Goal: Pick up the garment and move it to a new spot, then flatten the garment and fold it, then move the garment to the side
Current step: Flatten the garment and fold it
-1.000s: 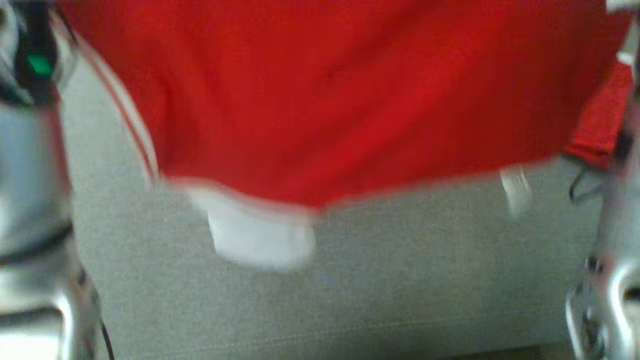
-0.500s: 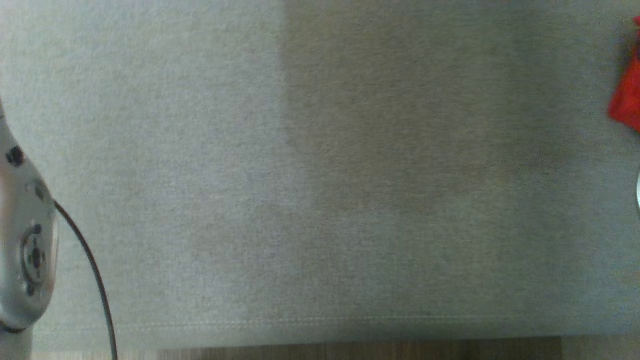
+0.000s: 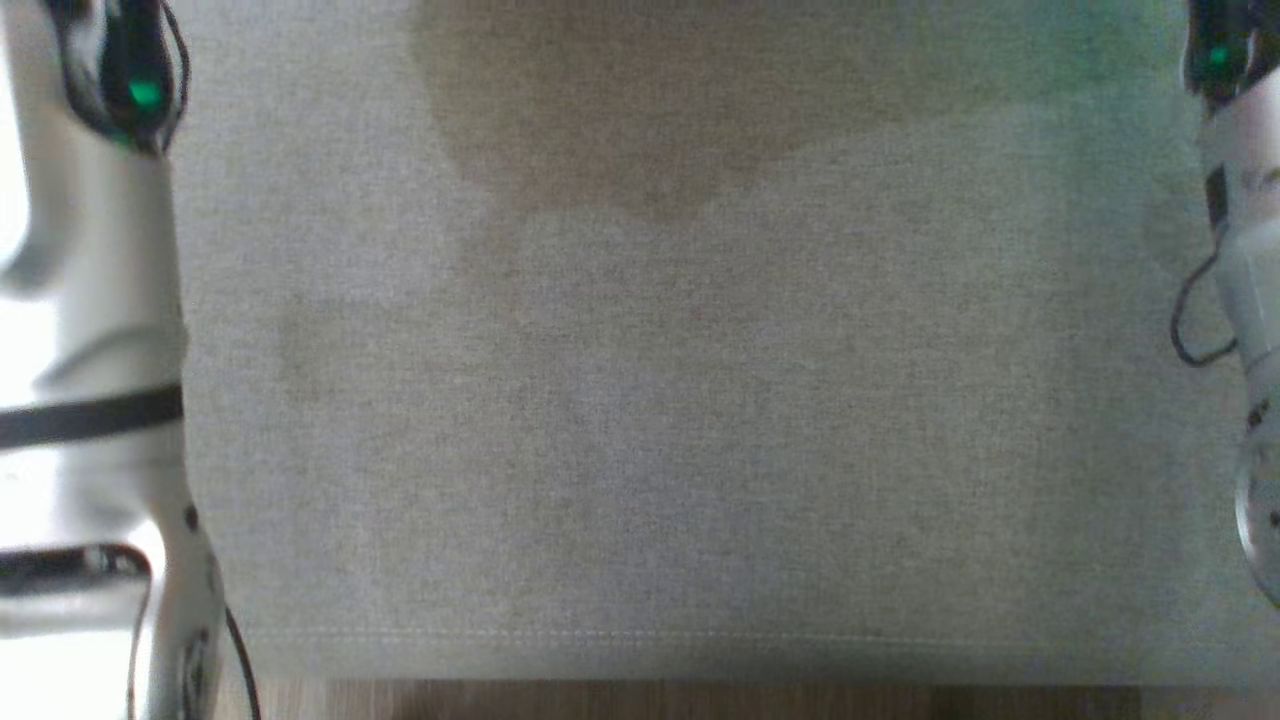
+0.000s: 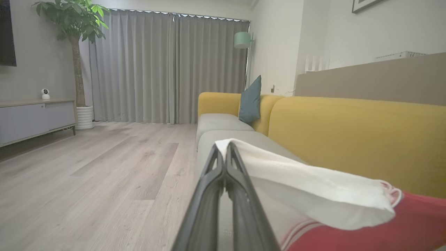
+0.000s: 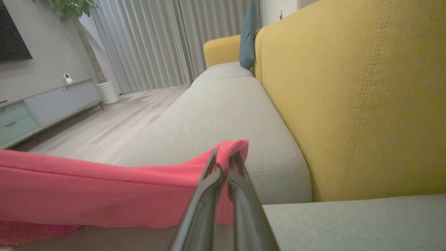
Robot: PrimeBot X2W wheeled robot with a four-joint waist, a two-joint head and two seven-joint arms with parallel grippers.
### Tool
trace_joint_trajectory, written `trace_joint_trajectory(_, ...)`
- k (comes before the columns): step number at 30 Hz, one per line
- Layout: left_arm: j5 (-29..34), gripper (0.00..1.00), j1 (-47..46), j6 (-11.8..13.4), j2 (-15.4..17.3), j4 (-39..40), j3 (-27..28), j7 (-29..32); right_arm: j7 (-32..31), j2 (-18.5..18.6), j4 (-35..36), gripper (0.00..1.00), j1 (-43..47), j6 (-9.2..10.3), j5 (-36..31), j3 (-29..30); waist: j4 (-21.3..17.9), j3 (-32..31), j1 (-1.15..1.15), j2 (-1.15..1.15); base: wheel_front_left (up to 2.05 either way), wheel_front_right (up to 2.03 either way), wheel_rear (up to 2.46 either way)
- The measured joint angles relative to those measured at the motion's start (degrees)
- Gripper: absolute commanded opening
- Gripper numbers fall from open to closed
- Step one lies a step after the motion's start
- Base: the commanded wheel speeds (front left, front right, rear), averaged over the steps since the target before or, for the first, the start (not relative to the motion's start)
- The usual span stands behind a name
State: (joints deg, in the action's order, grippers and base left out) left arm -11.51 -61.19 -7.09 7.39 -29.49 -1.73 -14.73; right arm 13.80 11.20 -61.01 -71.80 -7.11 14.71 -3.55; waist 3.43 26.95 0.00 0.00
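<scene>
The garment is red with white trim. In the left wrist view my left gripper (image 4: 225, 148) is shut on its white edge (image 4: 313, 195), and the red cloth (image 4: 376, 233) trails off to the lower right. My right gripper (image 5: 223, 158) is pinched shut on a red corner of the garment (image 5: 104, 195), which stretches away to the left above the grey seat. In the head view my pale left forearm (image 3: 100, 300) and right forearm (image 3: 1250, 300) stand at the two side edges, and a soft shadow (image 3: 650, 120) lies on the cushion between them.
The grey seat cushion (image 3: 650, 420) spreads across the head view, with a strip of wooden floor (image 3: 700, 700) along its front edge. A yellow sofa back (image 5: 348, 104) rises behind the seat and a teal pillow (image 4: 251, 101) leans farther along. Open wood floor (image 4: 104, 174) lies beside the sofa.
A second ago the red garment hung across the upper head view; now it is out of that view, which has itself shifted. Both forearms now stand at its side edges.
</scene>
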Motion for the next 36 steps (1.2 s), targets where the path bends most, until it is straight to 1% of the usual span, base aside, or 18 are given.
trace_joint_trajectory(5, 1.5, 0.0, 7.8, -0.3, 1.8, 2.8, -1.6, 0.0, -0.6, 1.8, -0.4, 0.0, 3.9, 0.0, 4.5, -5.6, -0.2, -2.6, 0.0, 0.0, 0.0, 0.0, 0.0)
trace_joint_trajectory(10, 1.9, 0.0, 16.6, -0.5, 3.3, 4.3, -3.5, 0.0, -4.5, 4.1, 0.9, 0.0, 9.7, 0.0, 9.4, -11.8, -0.6, -5.8, 0.0, 0.0, 0.0, 0.0, 0.0)
trace_joint_trajectory(15, 1.7, 0.0, 24.7, -0.5, 5.1, 5.1, -7.3, 0.0, -9.8, 6.5, 2.7, 0.0, 16.3, 0.0, 13.7, -17.3, -1.1, -9.4, 0.0, 0.0, 0.0, 0.0, 0.0)
trace_joint_trajectory(22, -1.3, 0.0, 34.4, -0.5, 8.9, 3.7, -14.1, 0.0, -16.1, 9.7, 6.0, 0.0, 24.4, 0.0, 18.1, -24.1, -1.6, -14.4, -0.01, 0.0, 0.0, 0.0, 0.0)
trace_joint_trajectory(27, -3.7, 0.0, 39.3, -0.5, 11.7, 3.0, -19.0, 0.0, -20.1, 12.0, 8.8, 0.0, 29.3, 0.0, 21.2, -27.7, -1.5, -17.8, -0.01, 0.0, 0.0, 0.0, 0.0)
trace_joint_trajectory(29, -4.4, 0.0, 40.2, -0.5, 12.2, 3.1, -20.0, 0.1, -21.1, 12.6, 9.4, 0.0, 30.2, 0.0, 21.7, -28.4, -1.5, -18.5, -0.01, 0.0, 0.0, 0.0, 0.0)
trace_joint_trajectory(33, -6.5, 0.0, 44.1, -0.5, 14.5, 4.2, -24.0, 1.9, -25.0, 15.0, 12.3, 0.0, 34.0, 0.0, 24.3, -31.1, -1.4, -21.0, -0.01, 0.0, 0.0, 0.0, 0.0)
trace_joint_trajectory(36, -7.4, 0.0, 46.9, -0.5, 16.3, 6.0, -25.5, 2.6, -28.4, 16.6, 14.9, 0.0, 36.9, 0.0, 26.8, -33.0, -1.2, -22.8, -0.01, 0.01, 0.0, 0.0, 0.0)
